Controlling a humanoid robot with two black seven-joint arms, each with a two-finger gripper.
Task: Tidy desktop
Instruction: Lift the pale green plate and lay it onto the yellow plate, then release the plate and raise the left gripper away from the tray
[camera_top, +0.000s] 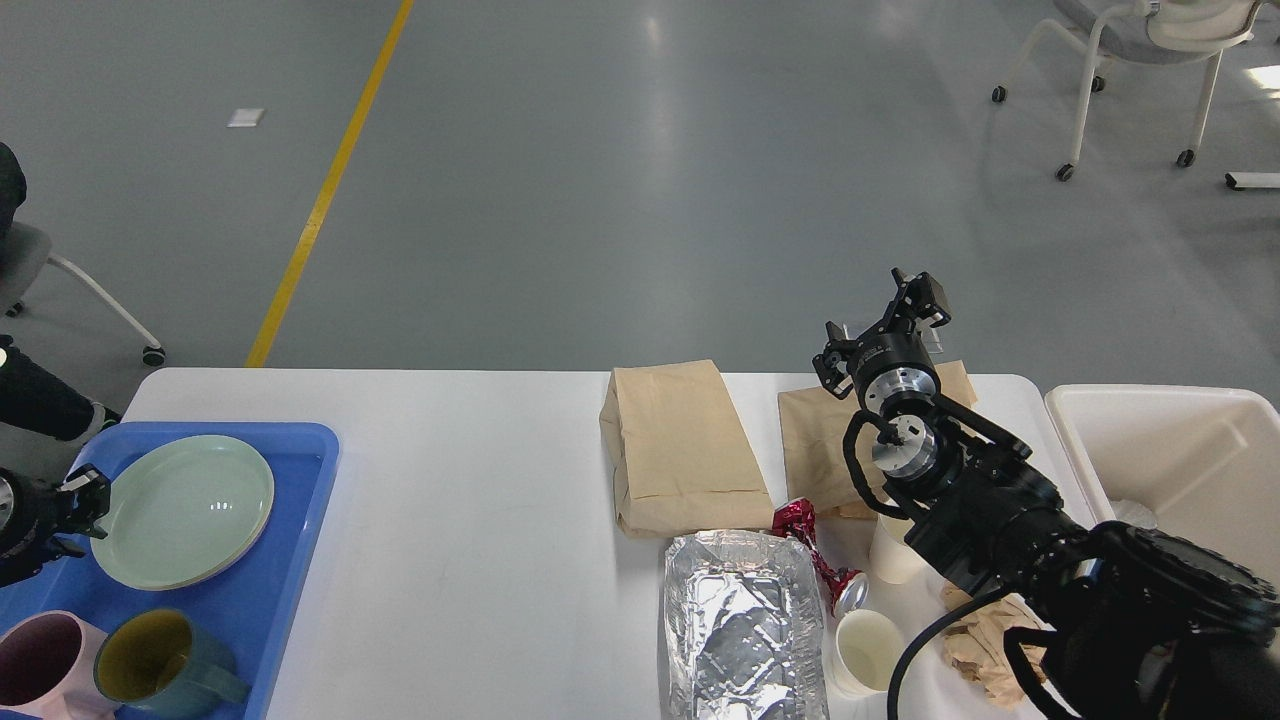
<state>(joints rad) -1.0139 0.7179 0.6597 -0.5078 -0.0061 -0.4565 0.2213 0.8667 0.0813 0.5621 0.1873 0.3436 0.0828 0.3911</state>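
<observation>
the white bench (470, 480) spreads below both arms, the left gripper (85, 505) with fingers apart beside the green plate (185, 510) on the blue tray (290, 580) at its left end, the right gripper (885, 320) spread open above its far edge.

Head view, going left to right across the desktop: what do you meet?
Left pincer → green plate on the blue tray → left paper bag → red foil wrapper → right pincer → cream-white bin.
</observation>
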